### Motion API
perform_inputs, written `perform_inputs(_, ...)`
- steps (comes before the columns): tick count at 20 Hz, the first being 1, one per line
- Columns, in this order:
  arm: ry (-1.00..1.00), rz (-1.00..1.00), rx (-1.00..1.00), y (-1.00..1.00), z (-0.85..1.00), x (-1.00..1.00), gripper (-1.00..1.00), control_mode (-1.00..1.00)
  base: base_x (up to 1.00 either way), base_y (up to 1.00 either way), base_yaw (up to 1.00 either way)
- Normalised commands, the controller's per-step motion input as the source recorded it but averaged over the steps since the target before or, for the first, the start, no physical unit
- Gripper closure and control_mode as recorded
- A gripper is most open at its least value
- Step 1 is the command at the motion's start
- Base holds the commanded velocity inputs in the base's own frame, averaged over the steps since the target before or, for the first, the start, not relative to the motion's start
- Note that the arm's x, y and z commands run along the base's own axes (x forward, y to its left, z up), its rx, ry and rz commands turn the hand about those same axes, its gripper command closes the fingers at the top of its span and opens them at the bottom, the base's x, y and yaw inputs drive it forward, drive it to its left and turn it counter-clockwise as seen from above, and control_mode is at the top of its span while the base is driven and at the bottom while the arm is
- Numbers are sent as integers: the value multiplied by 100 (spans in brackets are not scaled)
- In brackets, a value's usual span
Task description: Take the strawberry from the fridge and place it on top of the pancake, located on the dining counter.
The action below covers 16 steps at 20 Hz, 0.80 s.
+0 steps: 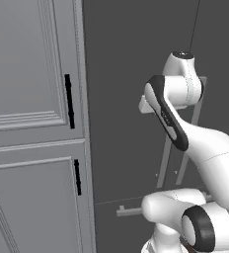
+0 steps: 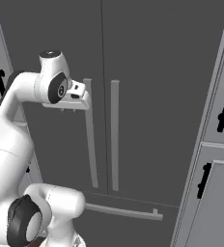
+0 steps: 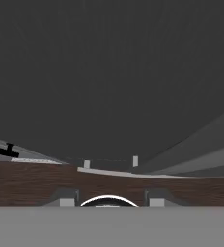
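Fridge (image 2: 147, 96) doors shut, grey cabinets (image 1: 32, 123) alongside; claw (image 2: 80, 102) open, left of the left handle (image 2: 91, 140).

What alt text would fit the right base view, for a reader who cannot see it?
The white arm holds its claw to the left of the left bar handle of the closed dark grey fridge. A second vertical handle stands beside it, and light grey cabinets are on the right.

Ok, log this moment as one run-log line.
stage: reaching for fridge | doors: closed | claw: open, left of the left door handle | strawberry: not yet retrieved
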Motion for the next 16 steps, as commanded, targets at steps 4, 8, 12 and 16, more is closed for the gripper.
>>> perform_inputs(4, 0, 0, 0, 0, 0, 0, -100, 100, 0, 0, 0)
perform_inputs(8, 0, 0, 0, 0, 0, 0, -100, 100, -39, 0, 0)
perform_inputs(12, 0, 0, 0, 0, 0, 0, -100, 100, -78, -2, -5)
perform_inputs(16, 0, 0, 0, 0, 0, 0, -100, 100, -44, -43, 0)
